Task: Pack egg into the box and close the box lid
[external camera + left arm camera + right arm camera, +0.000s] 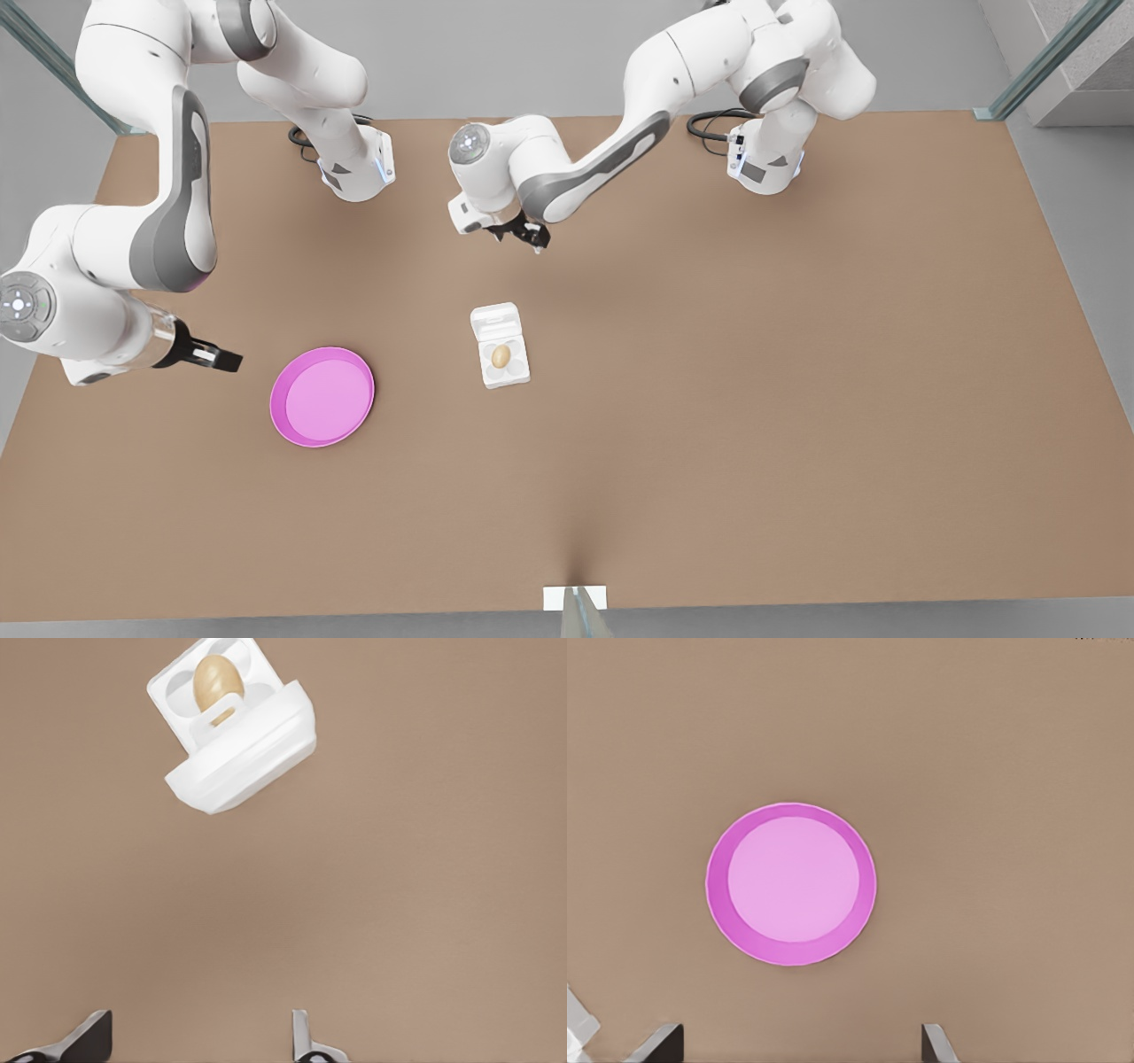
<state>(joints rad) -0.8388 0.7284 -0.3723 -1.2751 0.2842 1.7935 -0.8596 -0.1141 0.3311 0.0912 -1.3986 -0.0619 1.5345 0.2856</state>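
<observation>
Tan egg (500, 355), one, in box (505, 368); lid (494, 321) seemingly open. Left gripper (530, 237), right gripper (223, 358) agape, empty.

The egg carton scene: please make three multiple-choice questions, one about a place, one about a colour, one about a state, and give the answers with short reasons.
1. Where is the egg?
A. on the plate
B. in a cup of the egg carton
C. on the bare table

2. What colour is the plate?
A. pink
B. green
C. white

3. How does the carton lid stand?
A. shut over the egg
B. open
C. torn off and lying apart

Answers:
1 B, the egg sits inside the white tray.
2 A, it is pink in the front and right wrist views.
3 B, the egg is uncovered and the lid is hinged back.

The left pincer and the right pincer both hang open, off the carton.
</observation>
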